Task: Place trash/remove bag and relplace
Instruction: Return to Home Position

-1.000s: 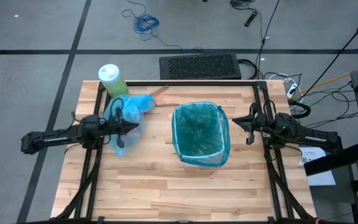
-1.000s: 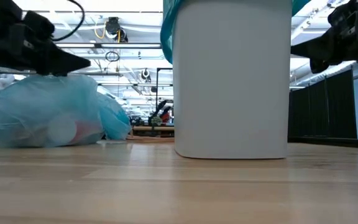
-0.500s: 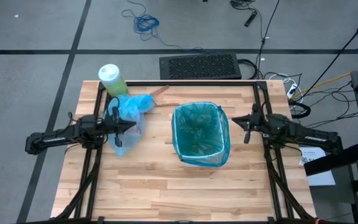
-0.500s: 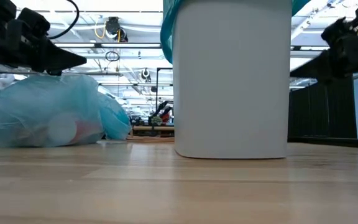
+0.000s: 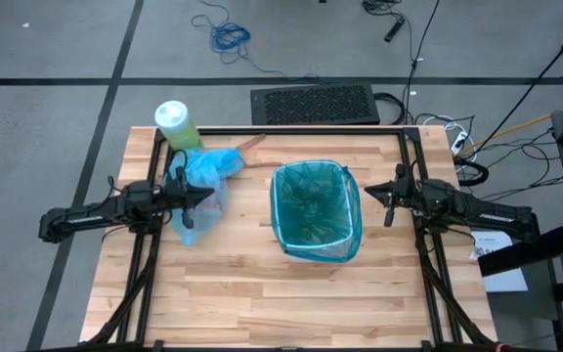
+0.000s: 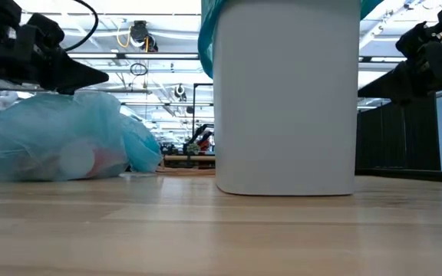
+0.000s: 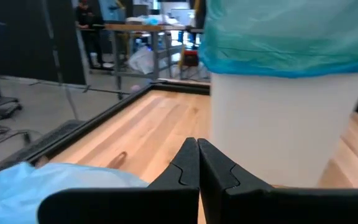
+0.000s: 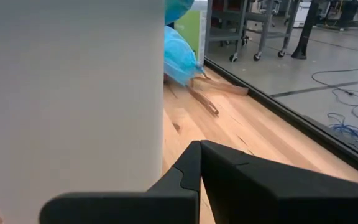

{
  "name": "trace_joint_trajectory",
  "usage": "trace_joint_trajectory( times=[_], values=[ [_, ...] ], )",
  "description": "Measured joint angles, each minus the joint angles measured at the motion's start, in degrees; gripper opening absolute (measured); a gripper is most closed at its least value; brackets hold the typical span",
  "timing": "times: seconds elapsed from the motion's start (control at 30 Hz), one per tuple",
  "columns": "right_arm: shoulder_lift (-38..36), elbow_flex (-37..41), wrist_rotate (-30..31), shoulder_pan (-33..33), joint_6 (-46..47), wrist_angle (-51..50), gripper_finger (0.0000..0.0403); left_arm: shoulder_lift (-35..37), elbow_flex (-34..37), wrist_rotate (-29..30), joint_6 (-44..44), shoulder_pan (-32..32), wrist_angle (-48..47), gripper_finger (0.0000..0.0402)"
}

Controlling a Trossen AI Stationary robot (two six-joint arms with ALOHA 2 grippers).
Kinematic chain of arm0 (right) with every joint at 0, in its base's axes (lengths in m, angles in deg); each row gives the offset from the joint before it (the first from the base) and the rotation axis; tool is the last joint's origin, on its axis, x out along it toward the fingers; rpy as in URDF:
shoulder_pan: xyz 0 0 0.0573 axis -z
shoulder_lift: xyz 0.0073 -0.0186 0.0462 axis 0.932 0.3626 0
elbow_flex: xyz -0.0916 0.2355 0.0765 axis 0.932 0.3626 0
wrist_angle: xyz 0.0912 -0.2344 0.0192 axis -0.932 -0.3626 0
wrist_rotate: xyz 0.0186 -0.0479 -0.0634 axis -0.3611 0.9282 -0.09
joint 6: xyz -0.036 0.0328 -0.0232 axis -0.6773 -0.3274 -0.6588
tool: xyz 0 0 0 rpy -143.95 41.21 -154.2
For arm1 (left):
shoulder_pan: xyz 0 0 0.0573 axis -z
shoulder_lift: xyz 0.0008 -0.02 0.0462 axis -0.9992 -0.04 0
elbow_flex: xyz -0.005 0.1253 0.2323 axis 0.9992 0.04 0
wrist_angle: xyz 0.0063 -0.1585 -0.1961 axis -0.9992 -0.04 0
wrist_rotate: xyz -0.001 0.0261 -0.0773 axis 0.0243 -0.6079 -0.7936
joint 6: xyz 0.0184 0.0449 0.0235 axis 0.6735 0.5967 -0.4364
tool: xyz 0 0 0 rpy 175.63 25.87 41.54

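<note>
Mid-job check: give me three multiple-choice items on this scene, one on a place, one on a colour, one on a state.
1. Where is the filled light-blue plastic bag? A) inside the white plastic bin B) on the wooden table, on the left arm's side of the bin C) on the floor
2. What colour is the thin plastic liner in the bin? A) black B) red C) teal-green
3. How are the left claw and right claw? A) both shut, empty B) both open C) left gripping the bag
Answers: B, it lies on the boards; C, teal-green folds over the rim; A, wrist views show both closed on nothing.
</note>
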State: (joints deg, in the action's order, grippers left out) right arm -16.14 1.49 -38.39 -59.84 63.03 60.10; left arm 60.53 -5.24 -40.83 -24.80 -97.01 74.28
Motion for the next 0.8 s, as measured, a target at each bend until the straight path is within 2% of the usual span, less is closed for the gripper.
trace_joint_trajectory(
  times=[0.17,0.8],
  values=[
    [0.0,0.0,0.3,0.0,0.1,0.0,0.0,0.0,0.0,3.6,0.0,0.0,0.5,0.0],
    [0.0,0.0,0.3,0.0,0.1,0.0,0.0,0.0,0.0,3.3,0.2,0.0,0.4,0.0]
  ],
)
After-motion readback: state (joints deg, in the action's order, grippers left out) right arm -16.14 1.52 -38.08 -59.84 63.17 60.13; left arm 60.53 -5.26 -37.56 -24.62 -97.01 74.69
